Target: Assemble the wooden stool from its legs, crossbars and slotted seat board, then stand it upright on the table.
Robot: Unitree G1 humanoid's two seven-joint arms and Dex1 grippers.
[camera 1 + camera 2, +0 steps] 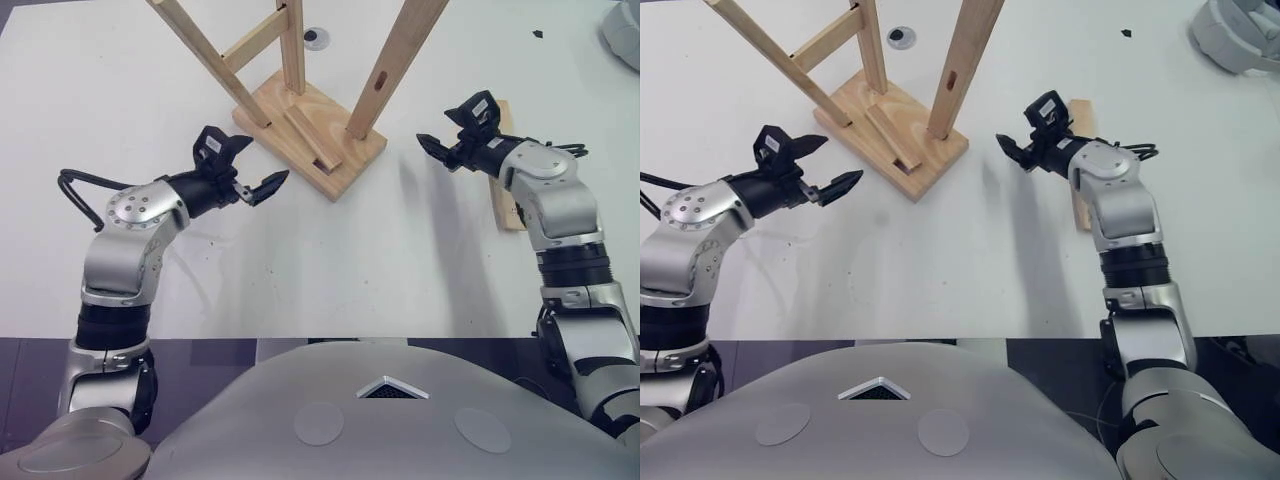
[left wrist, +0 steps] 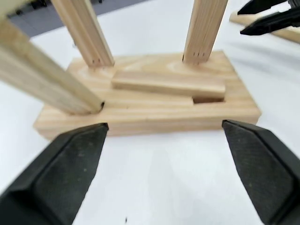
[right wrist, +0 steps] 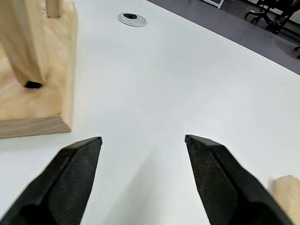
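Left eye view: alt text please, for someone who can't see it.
A partly built wooden stool stands upside down on the white table, seat board flat, three legs rising, a crossbar joining two. The left gripper and right gripper flank it, both open and empty. A loose wooden piece lies under the right arm.

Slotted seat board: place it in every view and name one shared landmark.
Left eye view: seat board upper centre.
Right eye view: seat board upper left of centre.
Left wrist view: seat board straight ahead of the open left end effector.
Right wrist view: one corner, beside the open right end effector.
Shared landmark: the upright legs set in it.
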